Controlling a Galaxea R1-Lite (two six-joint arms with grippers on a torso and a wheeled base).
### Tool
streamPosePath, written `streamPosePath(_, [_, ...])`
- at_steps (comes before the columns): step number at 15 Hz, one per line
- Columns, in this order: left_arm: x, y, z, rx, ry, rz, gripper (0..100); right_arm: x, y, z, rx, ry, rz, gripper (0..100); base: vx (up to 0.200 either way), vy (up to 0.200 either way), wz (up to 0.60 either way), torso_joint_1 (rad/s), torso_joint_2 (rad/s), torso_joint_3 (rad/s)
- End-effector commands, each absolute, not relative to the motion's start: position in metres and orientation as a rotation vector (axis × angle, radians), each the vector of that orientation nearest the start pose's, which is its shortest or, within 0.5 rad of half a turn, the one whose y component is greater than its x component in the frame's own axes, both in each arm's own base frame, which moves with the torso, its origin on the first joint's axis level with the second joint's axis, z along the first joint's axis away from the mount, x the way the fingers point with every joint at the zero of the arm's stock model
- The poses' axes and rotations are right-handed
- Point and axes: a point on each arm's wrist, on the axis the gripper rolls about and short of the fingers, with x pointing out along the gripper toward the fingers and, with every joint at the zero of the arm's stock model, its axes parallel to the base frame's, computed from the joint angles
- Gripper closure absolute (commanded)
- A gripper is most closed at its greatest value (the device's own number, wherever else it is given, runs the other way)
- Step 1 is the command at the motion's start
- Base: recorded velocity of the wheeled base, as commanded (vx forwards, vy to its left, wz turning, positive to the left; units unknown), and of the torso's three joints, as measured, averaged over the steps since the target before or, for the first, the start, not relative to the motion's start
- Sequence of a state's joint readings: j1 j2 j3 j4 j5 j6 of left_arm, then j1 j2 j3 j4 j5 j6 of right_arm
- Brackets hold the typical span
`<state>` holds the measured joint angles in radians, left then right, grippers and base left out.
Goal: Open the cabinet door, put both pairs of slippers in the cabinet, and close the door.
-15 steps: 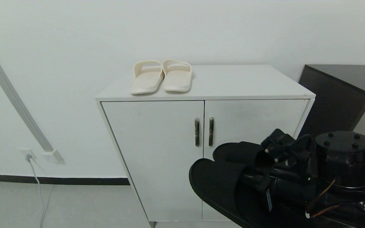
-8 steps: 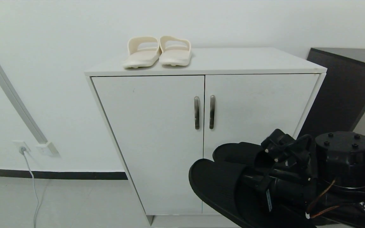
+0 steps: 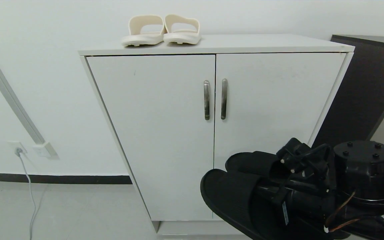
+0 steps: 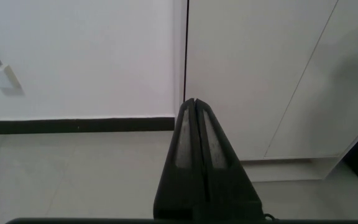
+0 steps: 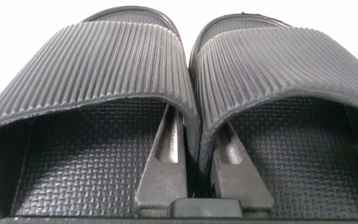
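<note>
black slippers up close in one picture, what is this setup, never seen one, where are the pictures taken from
It is a wheeled robot with two arms, seen through its own cameras. The wide picture is from its head: a white cabinet with both doors shut, cream slippers on top. The left wrist view looks along the left jaws, shut and empty, toward the cabinet's foot. The close-up is the right wrist view: the right jaws, one in each shoe, pinch the black slippers together by their inner sides. The head view shows that pair held low before the right door.
</note>
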<state>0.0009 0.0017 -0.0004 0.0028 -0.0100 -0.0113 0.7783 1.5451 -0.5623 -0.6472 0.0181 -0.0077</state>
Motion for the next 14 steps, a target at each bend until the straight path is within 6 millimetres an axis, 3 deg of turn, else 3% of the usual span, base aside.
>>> streamPosePath(1, [-0.023, 0.000, 0.076, -0.014, 0.003, -0.009, 100, 0.176, 0.174, 0.162, -0.134, 0.311, 0.792, 100, 0.000, 0.000, 0.00, 0.000, 0.00, 0.000])
streamPosePath(3, [-0.022, 0.000, 0.080, -0.009, 0.005, -0.008, 100, 0.177, 0.175, 0.161, -0.132, 0.303, 0.792, 100, 0.000, 0.000, 0.00, 0.000, 0.00, 0.000])
streamPosePath(5, [-0.028, 0.000, 0.134, -0.063, -0.084, -0.003, 100, 0.176, 0.175, 0.161, -0.130, 0.296, 0.796, 100, 0.000, 0.000, 0.00, 0.000, 0.00, 0.000])
streamPosePath(6, [-0.024, 0.000, 0.145, -0.058, -0.058, -0.009, 100, 0.177, 0.175, 0.161, -0.129, 0.289, 0.796, 100, 0.000, 0.000, 0.00, 0.000, 0.00, 0.000])
streamPosePath(8, [-0.002, -0.001, 0.153, -0.053, 0.071, -0.058, 100, 0.176, 0.175, 0.161, -0.124, 0.283, 0.796, 100, 0.000, 0.000, 0.00, 0.000, 0.00, 0.000])
streamPosePath(11, [0.023, -0.006, 0.161, -0.067, 0.152, -0.266, 100, 0.174, 0.174, 0.159, -0.144, 0.280, 0.803, 100, 0.000, 0.000, 0.00, 0.000, 0.00, 0.000])
streamPosePath(14, [0.052, -0.009, 0.179, -0.070, 0.123, -0.385, 100, 0.175, 0.174, 0.160, -0.144, 0.269, 0.801, 100, 0.000, 0.000, 0.00, 0.000, 0.00, 0.000])
